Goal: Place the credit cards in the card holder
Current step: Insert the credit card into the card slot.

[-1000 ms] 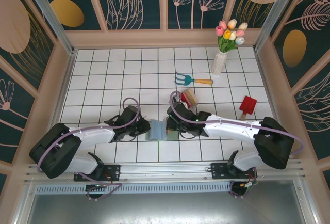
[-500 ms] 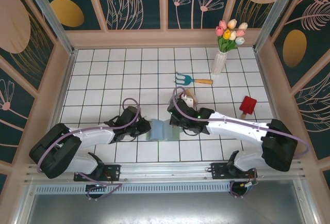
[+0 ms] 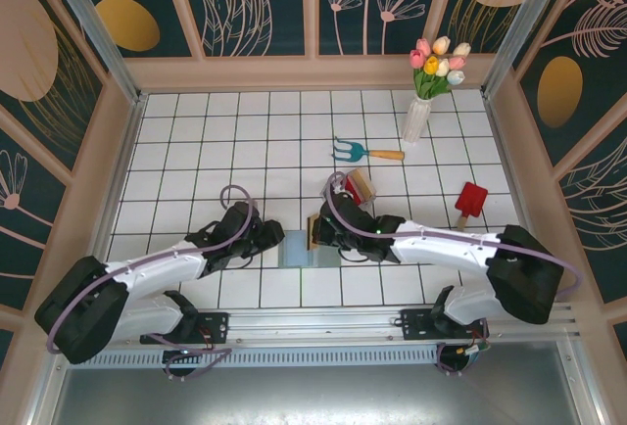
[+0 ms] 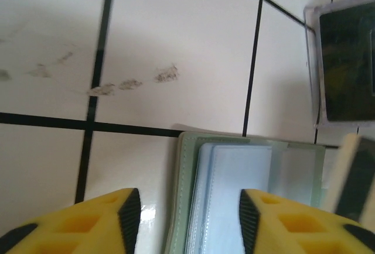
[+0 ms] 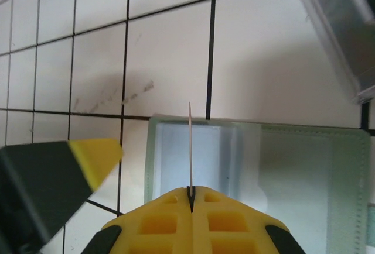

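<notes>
1. Right hand (image 5: 190,194): pinched fully shut on one credit card (image 5: 190,143), gripped by its near edge. In the right wrist view the card reads edge-on, a thin upright line rising from the fingertips.
2. Left hand (image 4: 184,219): fingers parted to a middling gap, nothing clamped between them. It sits low at the left side of the card holder (image 5: 293,172), whose left margin lies flat on the surface just ahead of the tips. One yellow tip shows just beside that margin in the right wrist view.
3. Card holder: open and flat on the tiled surface (image 3: 245,151) between the two hands. The pale blue pockets face up inside a sage-green border, with a clear sleeve toward the middle.
4. Held card against holder: it hangs over the left half, above the pale blue pocket panel, and its far tip crosses the holder's far rim in the wrist view. Whether the card's lower edge touches the pocket I cannot tell.
5. Progress, as a judgement: no card can be made out seated in any pocket, so this looks like an insertion under way and not yet finished.
6. Left to do: the other credit cards (image 3: 359,187) sit in the small grey tray (image 5: 337,31) just beyond the right hand. Red and beige ones show from above, and a dark one shows in the left wrist view. Each needs fetching and slotting after this one goes in.
</notes>
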You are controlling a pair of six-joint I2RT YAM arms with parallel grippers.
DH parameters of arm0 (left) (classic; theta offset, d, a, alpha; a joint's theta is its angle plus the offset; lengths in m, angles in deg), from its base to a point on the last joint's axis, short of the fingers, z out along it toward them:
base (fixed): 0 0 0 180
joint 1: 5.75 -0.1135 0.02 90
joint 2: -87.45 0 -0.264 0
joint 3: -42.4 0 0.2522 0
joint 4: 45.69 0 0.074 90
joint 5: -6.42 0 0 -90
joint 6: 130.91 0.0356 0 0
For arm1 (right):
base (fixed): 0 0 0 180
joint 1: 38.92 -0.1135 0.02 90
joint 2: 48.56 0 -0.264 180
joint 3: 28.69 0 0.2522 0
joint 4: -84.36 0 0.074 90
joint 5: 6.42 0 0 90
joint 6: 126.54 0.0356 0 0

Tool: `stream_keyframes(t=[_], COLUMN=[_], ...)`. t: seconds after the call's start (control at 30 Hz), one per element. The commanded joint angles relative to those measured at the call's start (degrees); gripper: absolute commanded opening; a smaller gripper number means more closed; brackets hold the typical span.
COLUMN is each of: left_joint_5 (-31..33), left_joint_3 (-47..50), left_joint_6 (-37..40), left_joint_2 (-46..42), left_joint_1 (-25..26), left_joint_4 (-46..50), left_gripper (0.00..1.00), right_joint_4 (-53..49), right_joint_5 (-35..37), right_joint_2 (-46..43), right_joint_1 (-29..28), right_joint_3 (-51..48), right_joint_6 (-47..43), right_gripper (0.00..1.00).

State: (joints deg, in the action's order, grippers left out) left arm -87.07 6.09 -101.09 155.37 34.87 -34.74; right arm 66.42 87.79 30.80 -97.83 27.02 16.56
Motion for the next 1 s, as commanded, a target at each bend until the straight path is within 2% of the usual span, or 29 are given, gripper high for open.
stream_keyframes(t=[0.0, 0.1, 0.3, 0.4, 0.7, 0.97], left_joint_5=[1.7, -1.6, -5.8, -6.3, -7.5, -8.0], left_joint_3=[1.4, 1.2, -1.6, -1.9, -0.7, -0.5], left_joint_6=[0.5, 1.8, 4.6, 4.7, 4.1, 4.0], left_joint_2=[-3.0, -1.9, 4.8, 7.1, 10.5, 12.4], left_joint_1=[0.4, 0.4, 0.4, 0.5, 1.0, 1.3], left_joint_4=[0.8, -3.2, -4.6, -5.3, -6.9, -6.6], left_gripper=[0.6, 0.65, 0.61, 0.61, 0.48, 0.41], right_joint_4=[4.8, 6.6, 9.6, 12.5, 22.0, 23.1], right_joint_5=[-3.1, -3.1, -3.1, -5.9, -8.6, -9.1], right_joint_2=[2.2, 1.8, -1.3, -1.6, -0.1, 3.3], right_joint_1=[0.2, 0.6, 2.2, 2.7, 2.7, 3.1], right_joint_3=[-1.2, -3.4, -8.2, -10.5, -14.1, -15.3], right_joint_6=[0.9, 1.5, 2.3, 2.4, 3.7, 8.9], right_gripper=[0.01, 0.01, 0.01, 0.01, 0.01, 0.0])
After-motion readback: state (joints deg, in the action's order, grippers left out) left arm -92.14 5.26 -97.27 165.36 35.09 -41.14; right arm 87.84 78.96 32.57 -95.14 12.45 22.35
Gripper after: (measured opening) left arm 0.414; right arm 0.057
